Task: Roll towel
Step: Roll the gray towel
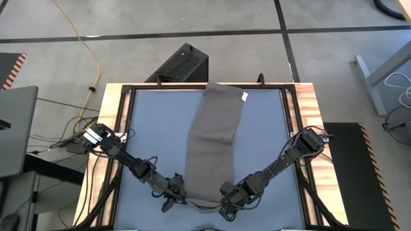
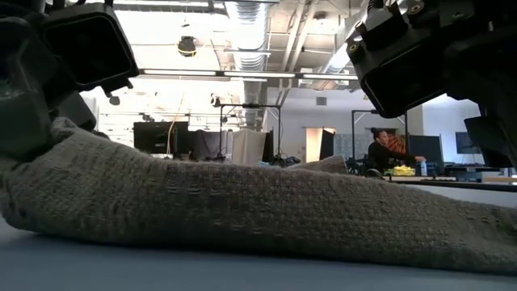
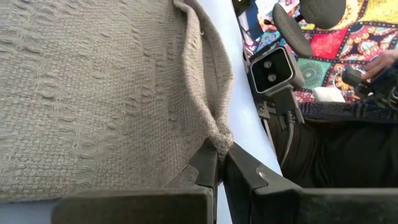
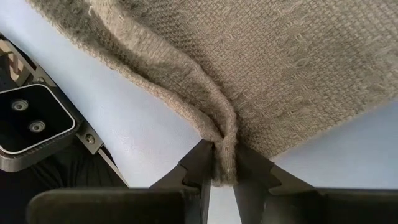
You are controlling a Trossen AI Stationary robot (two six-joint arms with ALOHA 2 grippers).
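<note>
Nearest the table's front edge, left gripper pinching the towel at its near left corner, fingers pressed together on a fold; right gripper clamping the near right corner, a bunched ridge between its fingers. Beyond, towel lying lengthwise along the blue table, white tag at the far end

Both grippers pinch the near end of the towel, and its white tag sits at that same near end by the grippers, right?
No. The tag is at the towel's far end, as the high view shows. Left gripper and right gripper do pinch the near end.
</note>
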